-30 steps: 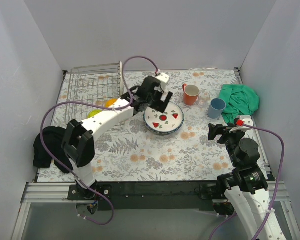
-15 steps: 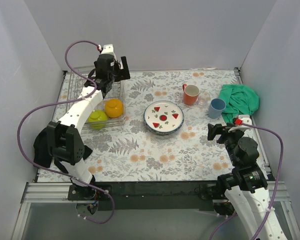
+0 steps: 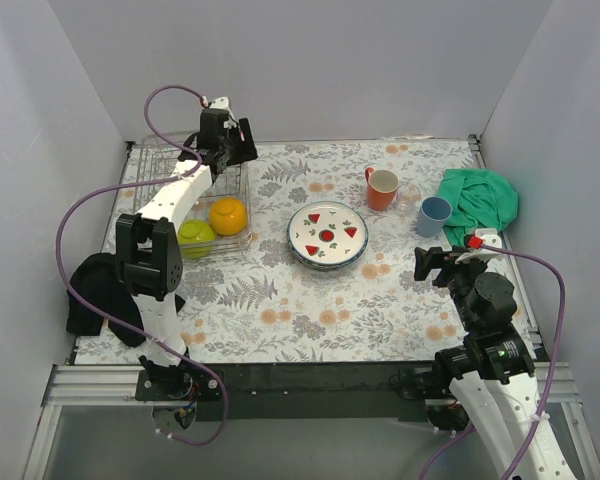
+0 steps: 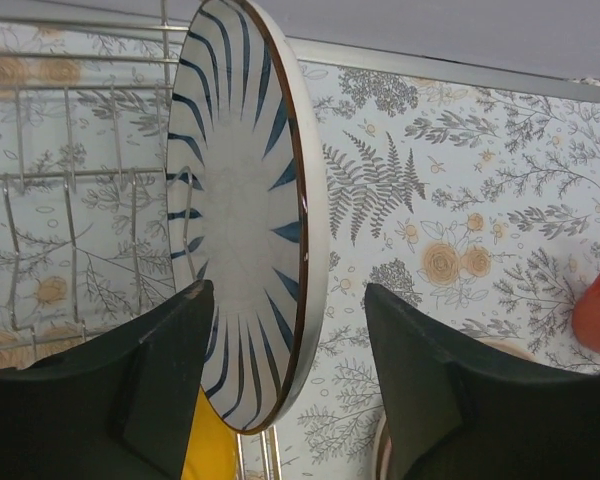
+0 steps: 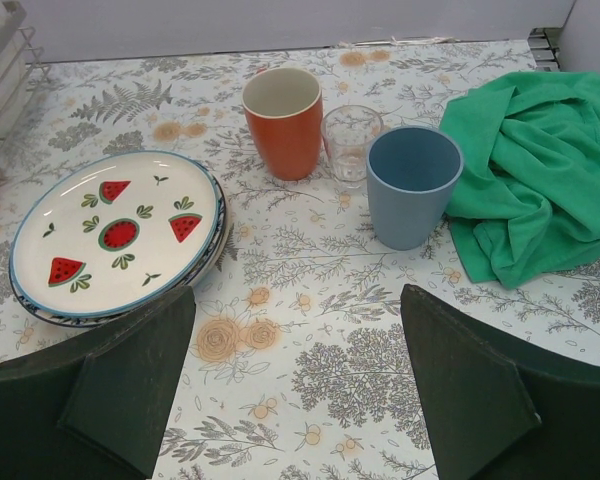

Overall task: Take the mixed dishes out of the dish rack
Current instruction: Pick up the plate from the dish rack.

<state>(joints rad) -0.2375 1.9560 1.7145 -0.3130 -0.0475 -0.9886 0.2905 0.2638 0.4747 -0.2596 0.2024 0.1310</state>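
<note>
Our left gripper (image 4: 285, 300) hangs over the dish rack (image 3: 158, 172) with its fingers partly open and closing. One dark-and-white striped plate (image 4: 242, 210) stands on edge between them, and we cannot tell whether either finger touches it. That is the only plate we see in the rack. Two bowls sit at the rack's near end, one orange-yellow bowl (image 3: 227, 214) and one lime-green bowl (image 3: 194, 236). Our right gripper (image 5: 295, 300) hovers wide open and empty above the floral table (image 5: 310, 380). Beyond it lies a stack of plates (image 5: 115, 232), watermelon pattern on top. Then come one orange mug (image 5: 283, 120), one clear glass (image 5: 351, 143) and one light-blue cup (image 5: 413, 186), close together. One green cloth (image 5: 540, 190) lies just beside the cup.
</note>
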